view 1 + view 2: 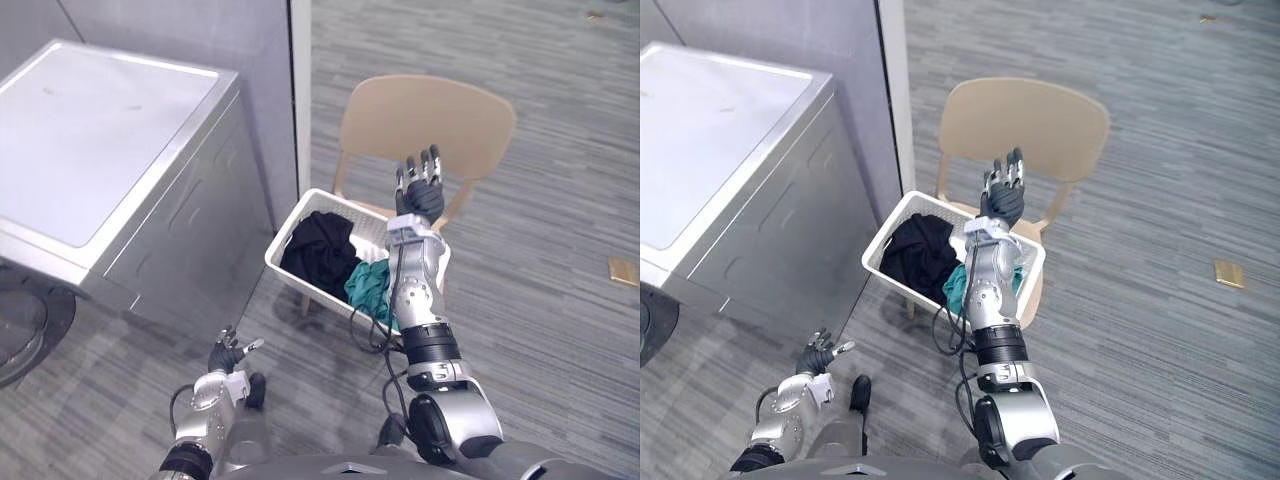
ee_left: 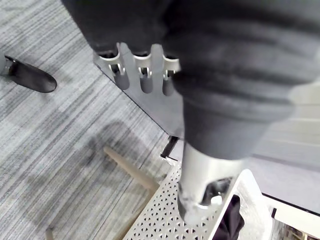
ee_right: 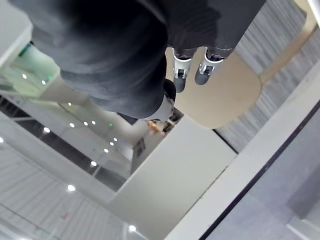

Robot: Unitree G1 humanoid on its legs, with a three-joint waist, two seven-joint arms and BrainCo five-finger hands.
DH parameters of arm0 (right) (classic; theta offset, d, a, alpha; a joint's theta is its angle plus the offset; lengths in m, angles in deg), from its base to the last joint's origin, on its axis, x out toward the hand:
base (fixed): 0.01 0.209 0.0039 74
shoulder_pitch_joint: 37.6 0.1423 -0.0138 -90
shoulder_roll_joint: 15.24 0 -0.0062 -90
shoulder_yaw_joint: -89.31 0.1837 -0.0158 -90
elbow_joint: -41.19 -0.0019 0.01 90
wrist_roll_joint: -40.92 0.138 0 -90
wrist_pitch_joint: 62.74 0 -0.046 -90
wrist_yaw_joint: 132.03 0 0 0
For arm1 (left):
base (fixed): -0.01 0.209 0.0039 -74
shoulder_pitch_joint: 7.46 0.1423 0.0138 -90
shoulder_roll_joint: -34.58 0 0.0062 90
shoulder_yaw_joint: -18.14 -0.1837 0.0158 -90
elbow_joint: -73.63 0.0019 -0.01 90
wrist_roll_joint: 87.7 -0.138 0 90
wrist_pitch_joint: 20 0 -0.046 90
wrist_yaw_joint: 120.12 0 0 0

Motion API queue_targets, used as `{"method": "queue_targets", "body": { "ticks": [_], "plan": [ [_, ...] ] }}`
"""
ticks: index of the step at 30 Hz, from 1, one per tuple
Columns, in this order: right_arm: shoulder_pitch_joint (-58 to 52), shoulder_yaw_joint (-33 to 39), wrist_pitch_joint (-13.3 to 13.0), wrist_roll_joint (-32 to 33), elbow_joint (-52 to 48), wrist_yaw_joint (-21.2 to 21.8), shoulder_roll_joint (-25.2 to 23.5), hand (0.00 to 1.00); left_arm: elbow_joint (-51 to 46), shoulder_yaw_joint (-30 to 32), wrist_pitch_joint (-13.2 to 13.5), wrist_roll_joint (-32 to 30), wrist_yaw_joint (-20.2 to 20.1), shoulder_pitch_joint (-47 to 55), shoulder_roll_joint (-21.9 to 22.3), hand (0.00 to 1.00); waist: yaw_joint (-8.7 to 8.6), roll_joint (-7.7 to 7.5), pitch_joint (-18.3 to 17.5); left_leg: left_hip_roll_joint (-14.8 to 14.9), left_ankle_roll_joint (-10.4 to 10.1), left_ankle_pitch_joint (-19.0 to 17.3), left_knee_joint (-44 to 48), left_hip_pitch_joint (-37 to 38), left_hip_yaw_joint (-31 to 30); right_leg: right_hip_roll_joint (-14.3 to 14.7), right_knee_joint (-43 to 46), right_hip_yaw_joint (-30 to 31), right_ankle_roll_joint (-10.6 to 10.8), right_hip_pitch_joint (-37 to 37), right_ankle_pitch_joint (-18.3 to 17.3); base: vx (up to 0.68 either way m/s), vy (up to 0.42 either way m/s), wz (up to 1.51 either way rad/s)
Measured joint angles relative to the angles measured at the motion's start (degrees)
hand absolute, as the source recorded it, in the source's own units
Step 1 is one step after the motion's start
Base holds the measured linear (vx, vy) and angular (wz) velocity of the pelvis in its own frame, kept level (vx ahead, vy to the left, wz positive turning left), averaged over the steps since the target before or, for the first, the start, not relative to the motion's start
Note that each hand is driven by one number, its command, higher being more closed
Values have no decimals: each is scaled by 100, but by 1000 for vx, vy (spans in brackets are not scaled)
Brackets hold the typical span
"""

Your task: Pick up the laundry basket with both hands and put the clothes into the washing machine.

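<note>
A white perforated laundry basket (image 1: 287,230) sits on the seat of a tan chair (image 1: 430,115). In it lie black clothes (image 1: 320,250) and a teal cloth (image 1: 368,285). My right hand (image 1: 420,192) is raised above the basket's right side, in front of the chair's back, open with straight fingers (image 3: 190,70) and holding nothing. My left hand (image 1: 228,355) hangs low over the floor, well short of the basket's near corner, open with relaxed fingers (image 2: 145,75). The basket's wall (image 2: 165,215) shows past them. The silver washing machine (image 1: 100,140) stands to the left.
The washer's dark round front door (image 1: 22,330) faces the lower left. A grey wall panel (image 1: 200,30) and a white post (image 1: 300,90) stand behind the basket. A wooden chair leg (image 2: 130,170) slants under the basket. A small tan piece (image 1: 623,270) lies on the carpet at right.
</note>
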Motion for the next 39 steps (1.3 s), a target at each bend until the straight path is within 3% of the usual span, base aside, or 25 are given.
{"method": "queue_targets", "body": {
  "ticks": [3,5,7,9,11,14,17,23,26,33,39],
  "plan": [
    [-27,-712,649,-1599,504,356,934,0,77,30,-1,-288,-127,102,-62,0,-89,-11,-16,11,2,-5,-3,61,105,-1,-1,106,-17,-31,51,-39,-1,-18],
    [-51,-1007,812,-2335,541,575,1285,0,122,31,-2,-420,-232,177,-67,0,-94,-14,-17,11,2,-5,-34,70,107,-1,-1,113,-17,-26,53,-42,-1,-3],
    [-28,-1560,844,-3300,600,847,1765,0,184,24,4,-595,-357,321,-73,0,-79,-42,-32,11,9,3,-37,48,104,-1,-3,101,-8,-32,45,-32,-1,5],
    [369,-2513,847,-4834,1117,1173,2255,0,320,8,4,-755,-448,477,-113,0,-58,-106,-27,28,14,31,-36,-37,70,11,-1,77,-43,-88,81,-28,-5,8],
    [768,-3212,791,-5773,1461,1344,2643,0,325,3,5,-778,-476,508,-186,0,31,-149,-11,74,-11,100,-35,-247,-18,74,0,38,-96,-253,125,-54,-21,10],
    [1279,-3792,716,-7072,2021,1460,2985,0,329,10,12,-780,-463,463,-312,0,188,-192,203,143,-22,215,-1,-448,-174,167,2,-88,-138,-345,217,-56,-28,17],
    [1767,-4020,614,-7747,2283,1569,3138,0,281,49,53,-779,-422,316,-384,0,252,-185,610,159,-24,272,1,-668,-332,206,13,-209,-179,-464,240,-119,-26,20],
    [2575,-4007,697,-8132,2869,1542,3209,0,-184,90,137,-509,-172,41,-393,0,400,-110,1474,146,3,426,165,-1257,-497,101,561,-276,-240,-1120,153,-139,8,7],
    [2901,-3893,863,-8130,3051,1468,3221,0,-435,92,258,-187,-77,17,-373,0,479,-38,1692,137,32,455,251,-1518,-518,71,682,-273,-242,-1379,144,-92,-9,-1],
    [3405,-3095,1220,-7919,3253,835,3196,0,-450,46,311,41,73,-185,-237,0,665,25,1786,154,47,496,250,-1928,-543,66,792,-279,-271,-1834,105,-34,-34,-3],
    [3699,-2826,1324,-7709,3436,607,3022,0,-458,42,357,146,173,-459,-102,0,759,36,1913,152,31,543,247,-2124,-573,70,801,-310,-270,-1993,104,-3,-16,1]
  ]
}}
